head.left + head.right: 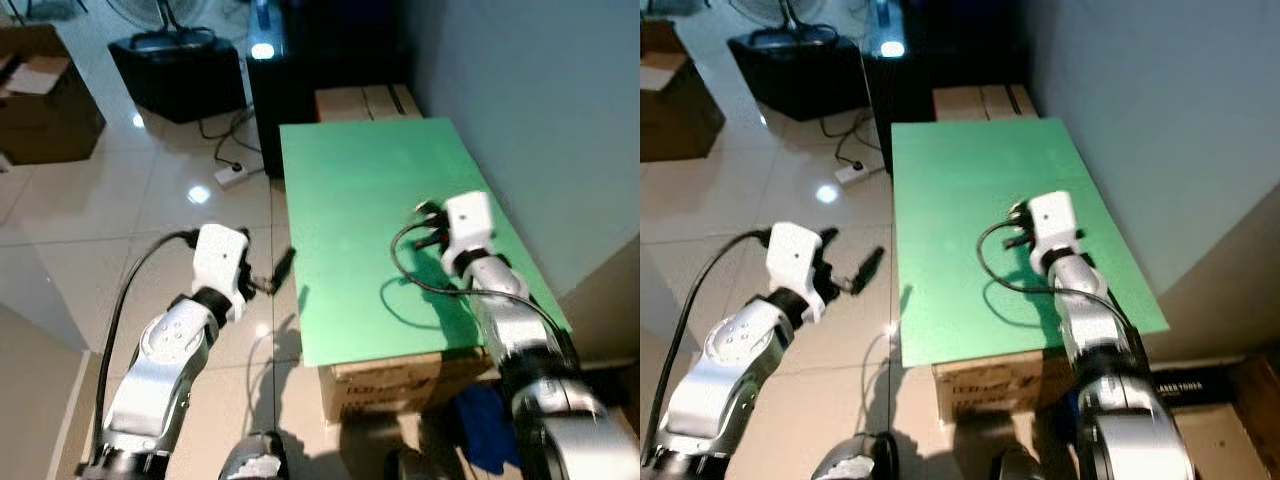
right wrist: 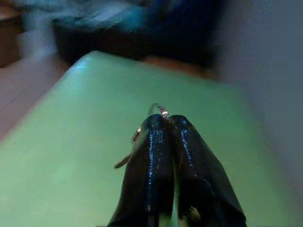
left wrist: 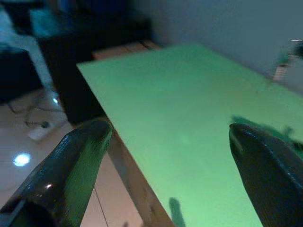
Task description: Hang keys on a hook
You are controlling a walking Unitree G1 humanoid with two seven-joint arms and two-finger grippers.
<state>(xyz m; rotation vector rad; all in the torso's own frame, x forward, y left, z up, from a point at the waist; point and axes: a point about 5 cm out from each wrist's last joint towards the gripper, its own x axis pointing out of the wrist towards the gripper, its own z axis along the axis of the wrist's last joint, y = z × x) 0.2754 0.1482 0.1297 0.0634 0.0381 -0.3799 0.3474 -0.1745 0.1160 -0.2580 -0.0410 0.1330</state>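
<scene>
Keys (image 2: 142, 135), a small bunch of metal pieces on a ring, stuck out from between the tips of the right pincer (image 2: 165, 122), whose two long black fingers were pressed together on them above the flat green table (image 1: 350, 200). From the head cameras that pincer hung over the table's right-hand part, near the pale grey wall (image 1: 540, 120), with a black cable looping from its white wrist block down across the green surface. The left pincer (image 1: 283, 266) hovered off the table's left edge, over the glossy beige tiled floor (image 1: 120, 200), its fingers spread wide apart with nothing between them; its wrist camera looked past both fingertips (image 3: 90, 137) at the table's far corner and left edge. Beneath the table's near end sat a brown cardboard box (image 1: 400, 385), and beside it lay a blue cloth (image 1: 485, 420). At the far end stood a dark cabinet (image 1: 290, 70) and another cardboard box (image 1: 365, 102). On the floor farther left were a white power strip (image 1: 232, 175) with its black cord, a black case (image 1: 180, 70) and an open cardboard box (image 1: 40, 95).
</scene>
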